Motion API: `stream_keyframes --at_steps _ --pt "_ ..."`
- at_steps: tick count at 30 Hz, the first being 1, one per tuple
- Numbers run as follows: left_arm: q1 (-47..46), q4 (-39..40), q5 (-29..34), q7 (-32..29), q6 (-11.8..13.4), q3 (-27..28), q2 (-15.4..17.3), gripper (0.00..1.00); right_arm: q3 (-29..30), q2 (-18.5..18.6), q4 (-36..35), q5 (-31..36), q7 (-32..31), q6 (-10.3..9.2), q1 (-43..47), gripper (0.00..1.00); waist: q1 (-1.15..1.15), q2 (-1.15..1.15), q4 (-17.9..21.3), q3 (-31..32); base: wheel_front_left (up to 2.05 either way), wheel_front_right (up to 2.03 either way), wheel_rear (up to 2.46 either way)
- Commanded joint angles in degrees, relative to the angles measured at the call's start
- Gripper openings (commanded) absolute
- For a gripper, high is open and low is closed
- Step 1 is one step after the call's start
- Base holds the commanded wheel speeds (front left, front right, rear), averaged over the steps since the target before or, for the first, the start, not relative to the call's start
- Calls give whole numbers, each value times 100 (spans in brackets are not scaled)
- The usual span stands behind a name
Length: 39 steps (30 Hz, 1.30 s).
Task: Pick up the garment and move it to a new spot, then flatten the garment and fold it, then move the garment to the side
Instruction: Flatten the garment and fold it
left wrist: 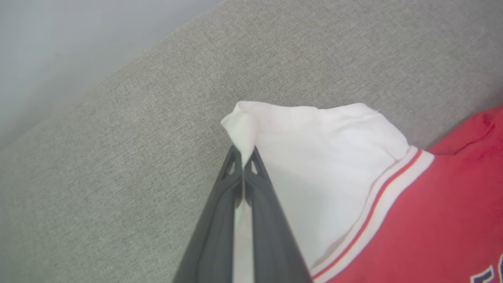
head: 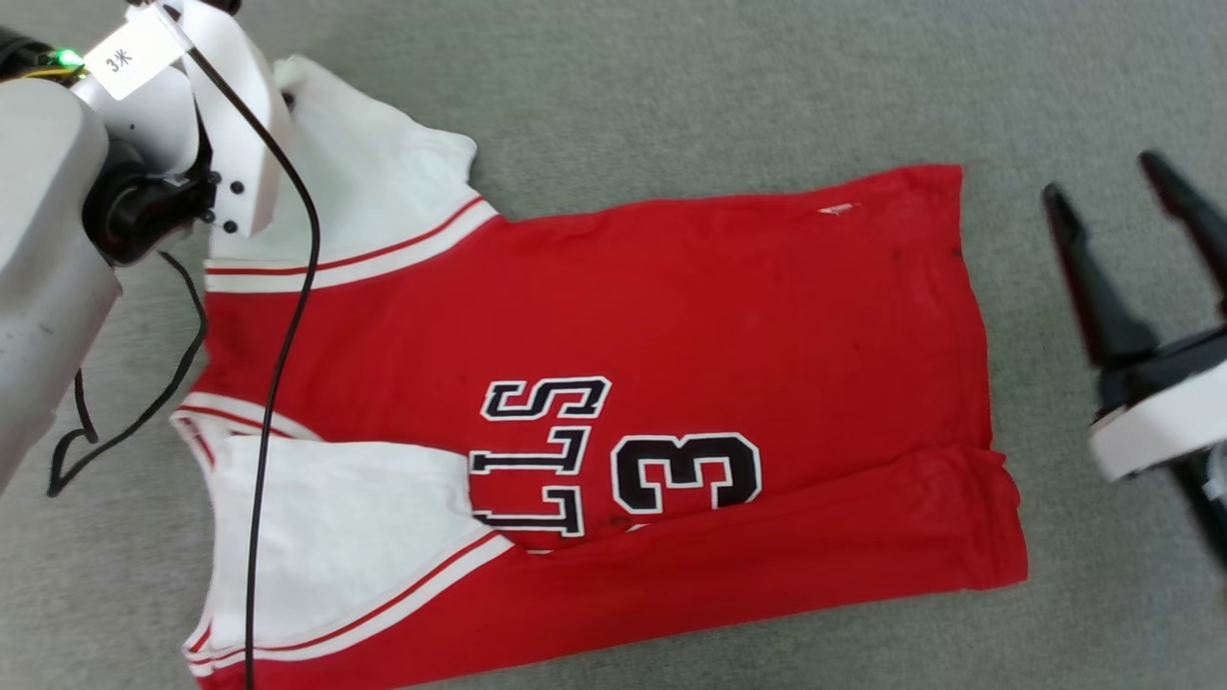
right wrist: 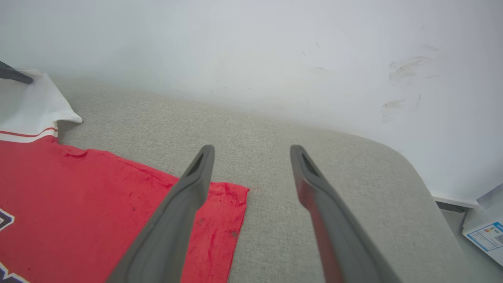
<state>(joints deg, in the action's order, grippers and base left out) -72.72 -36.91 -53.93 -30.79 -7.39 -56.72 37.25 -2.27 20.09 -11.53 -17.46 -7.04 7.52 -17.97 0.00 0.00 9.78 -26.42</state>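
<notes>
The garment (head: pixel 671 316) lies spread on the grey fabric surface (head: pixel 729 86) across the middle of the head view, with its white sleeves at the left of the frame, its hem at the right, and its lower side folded in over part of the letters. In the left wrist view, the left gripper (left wrist: pixel 243 155) is at the centre of the frame, its fingers pressed together on the corner of a white sleeve. The right gripper (head: pixel 1102 182) hangs at the right edge of the head view, near the hem, its fingers wide apart and holding nothing.
</notes>
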Motion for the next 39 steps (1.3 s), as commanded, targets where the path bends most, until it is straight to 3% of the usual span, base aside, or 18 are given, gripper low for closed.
stream_keyframes --at_steps 1,12,19,28,37,38,39 --pt "75 83 29 118 -1 -9 17 0 17 185 5 -51 -172 -6 -197 100 0 0 -148 156 0 0 0" --pt "332 893 186 761 5 -207 22 0 -766 1554 890 -1271 -2892 -6 -1296 100 0 0 -616 408 0 0 0" --pt "295 1292 333 897 83 -253 21 0 -1464 1880 1705 -1760 -4096 -6 -2031 100 0 0 -859 289 0 0 0" --pt "87 1489 388 1005 100 -211 -31 0 -2174 1637 2847 -1672 -4064 -6 -2834 100 0 0 -1081 -22 0 0 0" --pt "21 1448 367 1152 54 -248 -10 0 -2929 1343 3930 -1882 -3696 -3 -2762 100 0 0 -1189 -195 0 0 0" --pt "35 1431 354 1179 49 -256 2 0 -2991 1358 3971 -1936 -3631 4 -2776 77 0 0 -1182 -192 0 0 0" --pt "53 1413 344 1193 45 -264 9 0 -3027 1379 3997 -1974 -3503 3 -2802 18 0 0 -1174 -181 0 0 0"
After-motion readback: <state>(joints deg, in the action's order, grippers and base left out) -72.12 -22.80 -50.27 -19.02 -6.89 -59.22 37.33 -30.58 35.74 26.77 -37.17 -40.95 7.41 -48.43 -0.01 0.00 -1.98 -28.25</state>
